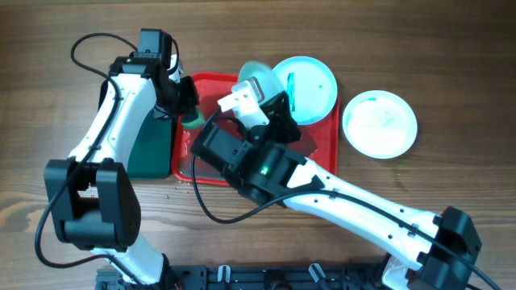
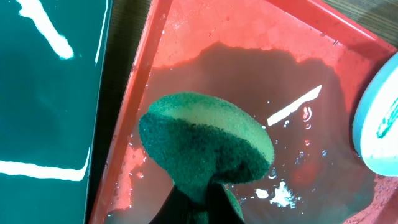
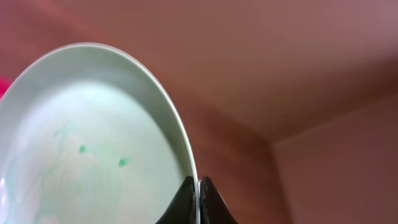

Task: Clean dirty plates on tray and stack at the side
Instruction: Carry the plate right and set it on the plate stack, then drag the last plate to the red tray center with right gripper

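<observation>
My right gripper is shut on the rim of a pale turquoise plate and holds it tilted on edge above the red tray. In the right wrist view the fingers pinch that plate, which carries faint green specks. A second turquoise plate with a teal smear lies on the tray's far right corner; it also shows in the left wrist view. A white plate lies on the table right of the tray. My left gripper is shut on a green sponge over the tray's wet left part.
A smaller dark green tray lies against the red tray's left side; it also shows in the left wrist view. My right arm crosses the red tray's near edge. Wooden table lies all around.
</observation>
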{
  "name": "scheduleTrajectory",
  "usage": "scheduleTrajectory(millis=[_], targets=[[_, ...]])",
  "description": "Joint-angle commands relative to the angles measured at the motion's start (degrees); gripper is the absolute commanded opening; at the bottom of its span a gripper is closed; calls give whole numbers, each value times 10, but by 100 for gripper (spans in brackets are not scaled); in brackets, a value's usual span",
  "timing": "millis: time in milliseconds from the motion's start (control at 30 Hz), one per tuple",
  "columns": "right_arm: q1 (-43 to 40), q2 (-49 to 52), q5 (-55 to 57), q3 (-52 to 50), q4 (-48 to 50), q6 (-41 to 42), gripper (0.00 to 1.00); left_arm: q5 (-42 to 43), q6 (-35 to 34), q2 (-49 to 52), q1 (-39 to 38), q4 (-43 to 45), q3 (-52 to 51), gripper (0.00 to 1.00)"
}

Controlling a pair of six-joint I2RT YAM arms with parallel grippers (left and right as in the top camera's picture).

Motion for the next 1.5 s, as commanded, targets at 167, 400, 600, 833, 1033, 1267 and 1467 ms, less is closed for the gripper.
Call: scheduleTrajectory(millis=[167,400,600,833,1033,1267,1467], targets=[[-184,-25,-477,2,-57,128,4,11,-7,-1,1,-2,-3,4],[-482,-35,-721,2,-60,64,4,11,-7,-1,1,-4,-3,4],[-684,-35,-733,-9,-91,54,4,11,-7,-1,-6,-3,-3,4],[-810,-34,-708,-125,-13,53,4,11,-7,-1,-42,13,-3,4],[-805,-30,-730,-244,87,54,4,11,-7,-1,-47,18,-3,4],[-753,-30,-756,-261,115,13,36,11,-7,-1,-47,18,-3,4],[-650,-30,-780,-118,54,12,41,11,-7,-1,-47,17,-3,4]])
